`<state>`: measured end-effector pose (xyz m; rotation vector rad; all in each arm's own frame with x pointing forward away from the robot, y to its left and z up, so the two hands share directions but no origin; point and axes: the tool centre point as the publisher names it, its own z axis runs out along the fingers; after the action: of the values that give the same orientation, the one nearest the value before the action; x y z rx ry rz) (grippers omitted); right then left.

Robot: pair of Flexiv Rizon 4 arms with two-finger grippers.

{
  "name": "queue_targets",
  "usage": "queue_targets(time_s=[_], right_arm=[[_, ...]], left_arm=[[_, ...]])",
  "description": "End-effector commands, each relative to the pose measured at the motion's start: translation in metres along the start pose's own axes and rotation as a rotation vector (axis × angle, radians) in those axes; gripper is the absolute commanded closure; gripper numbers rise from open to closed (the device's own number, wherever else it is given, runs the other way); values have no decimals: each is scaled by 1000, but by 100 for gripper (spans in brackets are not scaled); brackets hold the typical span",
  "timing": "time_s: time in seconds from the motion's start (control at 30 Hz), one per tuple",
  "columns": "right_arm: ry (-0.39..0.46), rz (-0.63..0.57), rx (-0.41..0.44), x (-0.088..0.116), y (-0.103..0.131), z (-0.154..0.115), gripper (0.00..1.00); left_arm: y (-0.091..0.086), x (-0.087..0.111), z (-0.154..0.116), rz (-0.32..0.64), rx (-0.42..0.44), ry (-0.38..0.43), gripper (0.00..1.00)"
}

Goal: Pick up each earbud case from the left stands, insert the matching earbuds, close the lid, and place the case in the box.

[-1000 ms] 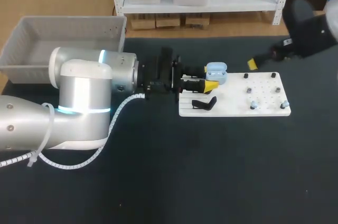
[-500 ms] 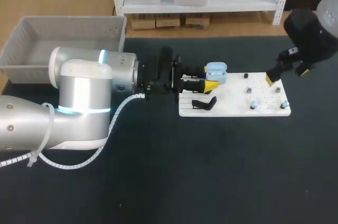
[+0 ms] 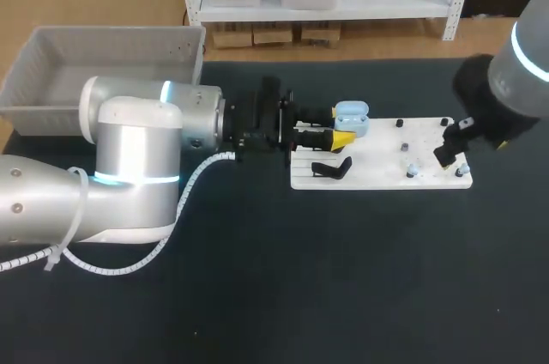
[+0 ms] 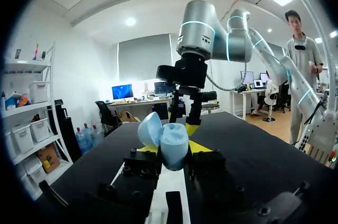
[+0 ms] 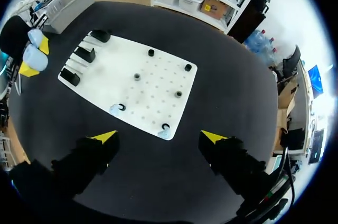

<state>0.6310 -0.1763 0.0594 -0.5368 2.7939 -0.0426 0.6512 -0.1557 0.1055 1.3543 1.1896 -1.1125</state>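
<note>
Pale-blue plastic sits clamped in your left gripper (image 4: 174,152). That is the earbud case (image 4: 170,143), pinched from both sides by the yellow tips, lid hinged open, held over the far left part of the white board (image 3: 377,173). Your right gripper (image 5: 158,137) is spread wide and carries nothing. It hangs over the board's near right corner, where one earbud (image 5: 163,132) lines up between its fingers. A second earbud (image 5: 115,109) lies further left on the board. How high the tips are above the bud is not clear.

Watch the pinch first. The bud looks small and smooth, so an off-centre close would likely flick it onto the dark table. A skewed grip would leave it misaligned with its socket in the case. A tip pressing on the board could slide it and disturb the other bud. Pushing the bud in too hard may twist the case between the left tips or knock the lid down early. The grey box (image 3: 86,55) is well apart, far left, so a loosened hold risks a drop on the way.
</note>
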Motion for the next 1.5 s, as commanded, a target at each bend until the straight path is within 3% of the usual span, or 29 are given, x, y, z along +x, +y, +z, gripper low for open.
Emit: queue_targets(time_s=[0.03,0.53,0.73,1.1,1.17,1.33,1.5], right_arm=[[-36,3,138,4,2,2,0],[-36,3,138,4,2,2,0],[42,30,116,5,-5,20,0],[44,71,105,3,-9,23,2],[46,71,106,3,-9,26,19],[60,71,108,4,-9,31,51],[62,61,107,7,-7,32,56]], left_arm=[[-2,1,0,3,-7,-3,100],[-2,1,0,3,-7,-3,100],[-2,1,0,3,-7,-3,100],[-2,1,0,3,-7,-3,100],[-2,1,0,3,-7,-3,100],[-2,1,0,3,-7,-3,100],[-2,1,0,3,-7,-3,100]])
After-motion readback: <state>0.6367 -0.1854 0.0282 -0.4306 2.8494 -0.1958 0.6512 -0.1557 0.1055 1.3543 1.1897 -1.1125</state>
